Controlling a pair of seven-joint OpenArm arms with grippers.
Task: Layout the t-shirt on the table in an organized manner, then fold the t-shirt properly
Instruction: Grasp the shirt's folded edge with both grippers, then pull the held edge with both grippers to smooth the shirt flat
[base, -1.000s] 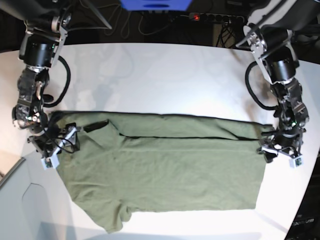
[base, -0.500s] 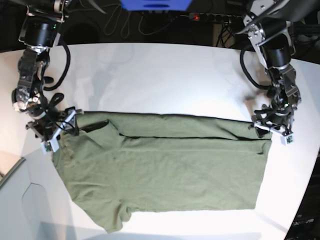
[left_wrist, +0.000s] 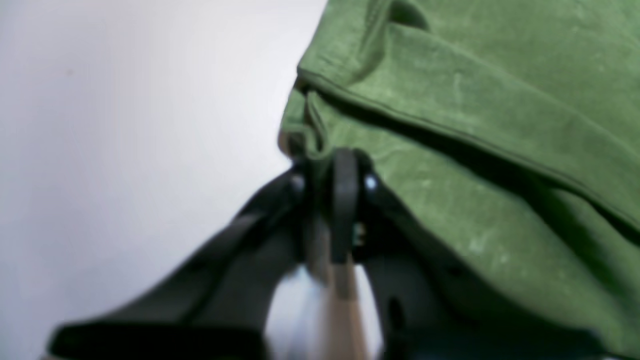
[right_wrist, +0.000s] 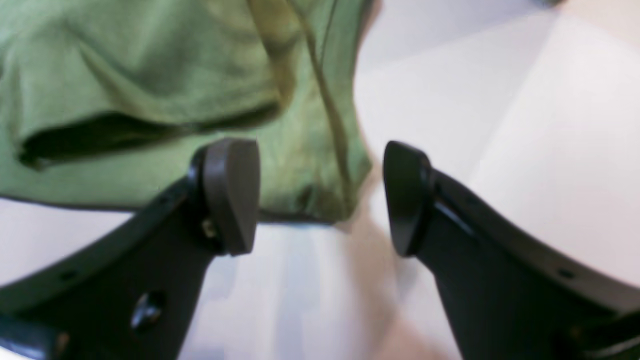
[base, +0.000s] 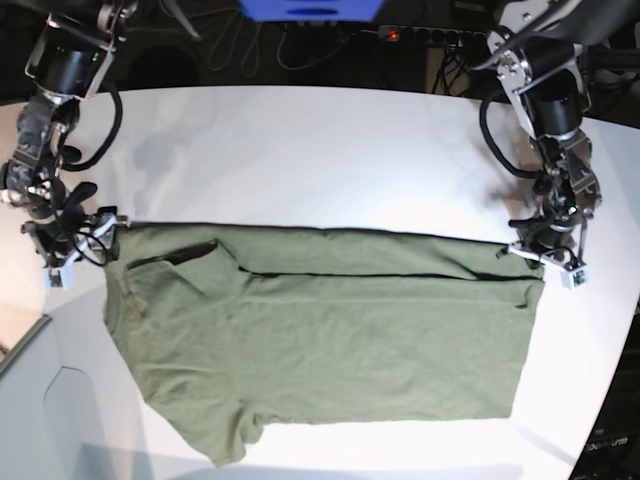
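Note:
The olive-green t-shirt (base: 330, 340) lies flat on the white table (base: 300, 150), with its far edge folded over into a long band. My left gripper (base: 528, 258) is at the shirt's far right corner. In the left wrist view it (left_wrist: 345, 167) is shut on the shirt's hem (left_wrist: 450, 125). My right gripper (base: 98, 232) sits just off the shirt's far left corner. In the right wrist view it (right_wrist: 320, 197) is open and empty, with the shirt's corner (right_wrist: 310, 165) lying on the table beyond the fingertips.
A power strip (base: 430, 35) with a red light, cables and a blue object (base: 310, 10) lie behind the table's curved far edge. A grey surface (base: 40, 400) borders the table at the lower left. The table's right edge runs close to my left arm.
My right gripper has drawn back from the shirt's left corner and to the left. My left gripper moved down to the right corner, then held still.

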